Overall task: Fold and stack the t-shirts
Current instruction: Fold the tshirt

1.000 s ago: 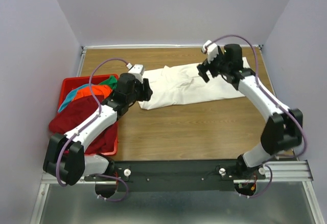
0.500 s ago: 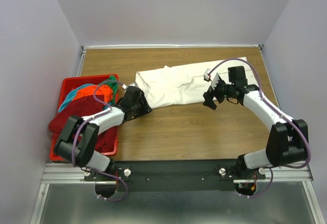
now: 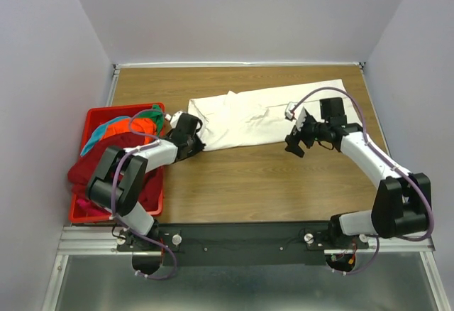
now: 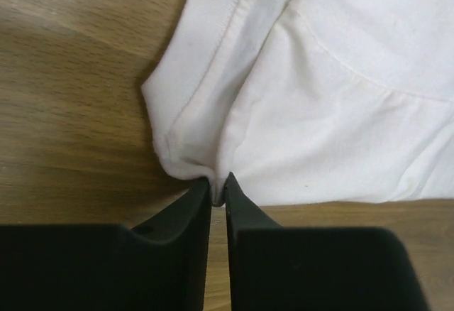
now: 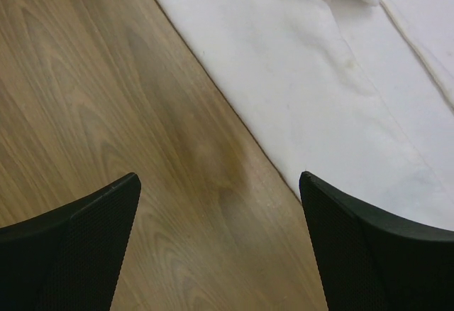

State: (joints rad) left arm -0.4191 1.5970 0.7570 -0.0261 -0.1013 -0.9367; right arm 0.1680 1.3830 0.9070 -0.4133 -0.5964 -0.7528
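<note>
From above, the white shirt [image 3: 255,116] lies flat in the upper middle of the table [image 3: 241,176], a long, rumpled band running from the centre left up toward the upper right corner. At the left edge sits a red basket [image 3: 157,106] heaped with a dark red shirt [image 3: 106,160], an orange shirt [image 3: 122,125], a teal shirt [image 3: 94,139] and a green shirt [image 3: 151,112], all crumpled. The left gripper [image 3: 193,135] sits low at the white shirt's lower left corner. The right gripper [image 3: 296,140] is at the shirt's lower edge, right of centre.

In the left wrist view the white shirt [image 4: 319,98] fills the upper right, with a stitched hem curling down to a folded corner. The left gripper [image 4: 218,183] is clenched on that corner, its jaws almost touching.

In the right wrist view the right gripper [image 5: 218,177] is spread wide over bare wood. The shirt's [image 5: 340,55] edge cuts diagonally across the upper right, smooth with faint creases.
</note>
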